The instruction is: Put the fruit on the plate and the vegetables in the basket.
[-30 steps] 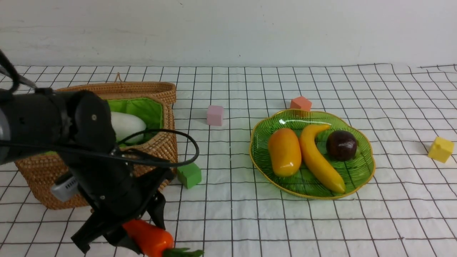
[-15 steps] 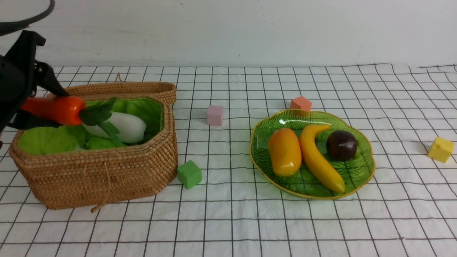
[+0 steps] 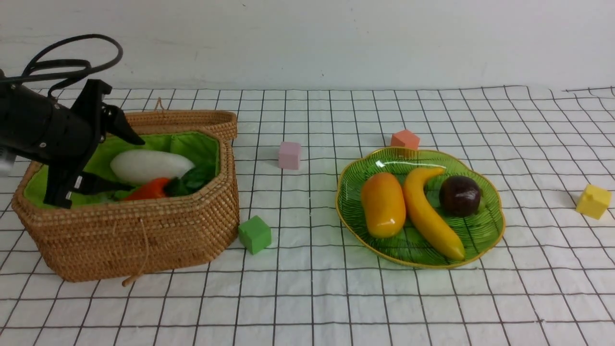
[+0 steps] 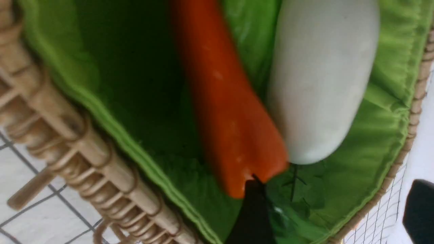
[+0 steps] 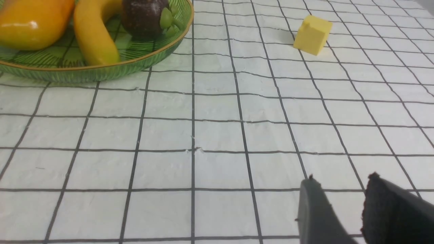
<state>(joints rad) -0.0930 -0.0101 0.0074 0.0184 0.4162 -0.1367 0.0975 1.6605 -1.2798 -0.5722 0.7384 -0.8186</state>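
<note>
A white cloth (image 3: 307, 298) ruled with a black grid covers the whole work surface, running back to a plain pale wall (image 3: 307, 38) across the top of the frame.

Near the lower middle, a small green cube (image 3: 254, 234) sits just beside the basket's right wall. Right of centre, the green plate (image 3: 487, 235) holds the mango (image 3: 383, 204), the banana (image 3: 427, 214) and the mangosteen (image 3: 460, 195), side by side. A yellow cube (image 3: 593, 201) lies well apart at the right edge. Farther back, a pink cube (image 3: 289, 155) stands in the middle, and an orange cube (image 3: 404, 139) sits just behind the plate's rim.

On the left, the woven basket (image 3: 139, 235) with green lining holds the white radish (image 3: 151, 166) and the red-orange carrot with its dark green leafy top (image 3: 192, 180). In the left wrist view the carrot lies alongside the radish, touching it.

The left gripper (image 3: 103, 161) reaches over the basket's left end from the upper left, fingers spread wide, one above the rim and one down inside; nothing is between them. The right gripper (image 5: 342, 210) shows only in its own wrist view, low over bare cloth, with a narrow gap between its fingers and nothing between them.
</note>
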